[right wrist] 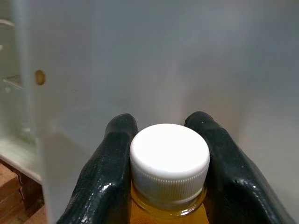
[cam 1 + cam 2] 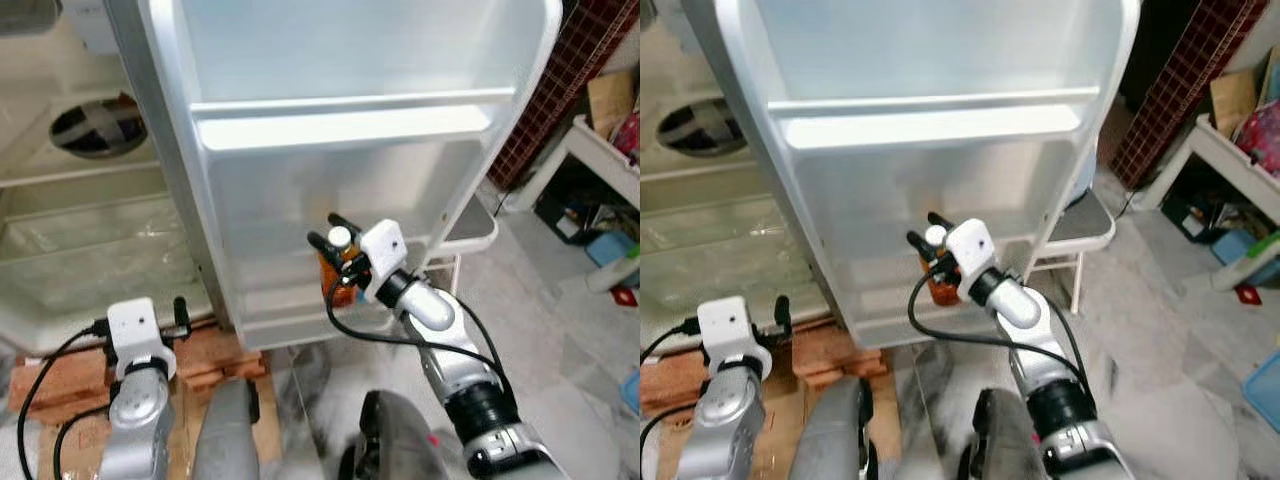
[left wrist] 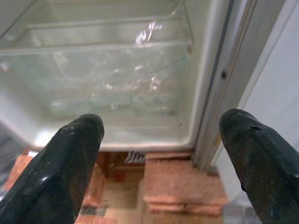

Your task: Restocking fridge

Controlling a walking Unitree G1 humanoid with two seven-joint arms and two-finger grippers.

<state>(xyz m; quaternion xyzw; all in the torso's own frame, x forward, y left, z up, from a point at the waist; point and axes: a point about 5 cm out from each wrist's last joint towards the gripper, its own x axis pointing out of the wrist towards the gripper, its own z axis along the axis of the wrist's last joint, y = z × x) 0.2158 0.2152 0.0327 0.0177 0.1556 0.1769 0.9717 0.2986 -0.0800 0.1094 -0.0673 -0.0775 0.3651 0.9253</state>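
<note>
While the right gripper (image 1: 168, 154) clamps the neck of an orange juice bottle (image 2: 338, 268) (label hidden behind the fingers, no writing legible), it holds it at the lower shelf of the open fridge door (image 2: 330, 200). Left gripper (image 3: 163, 154) hangs spread-fingered before the fridge's bottom drawer (image 3: 98, 79).

Red bricks (image 2: 215, 362) under the cabinet base. White folding chair (image 2: 1080, 235) beyond the door. White side surface (image 2: 600, 150), cardboard box (image 2: 610, 100), blue bin (image 2: 1265, 390) on pale floor.
</note>
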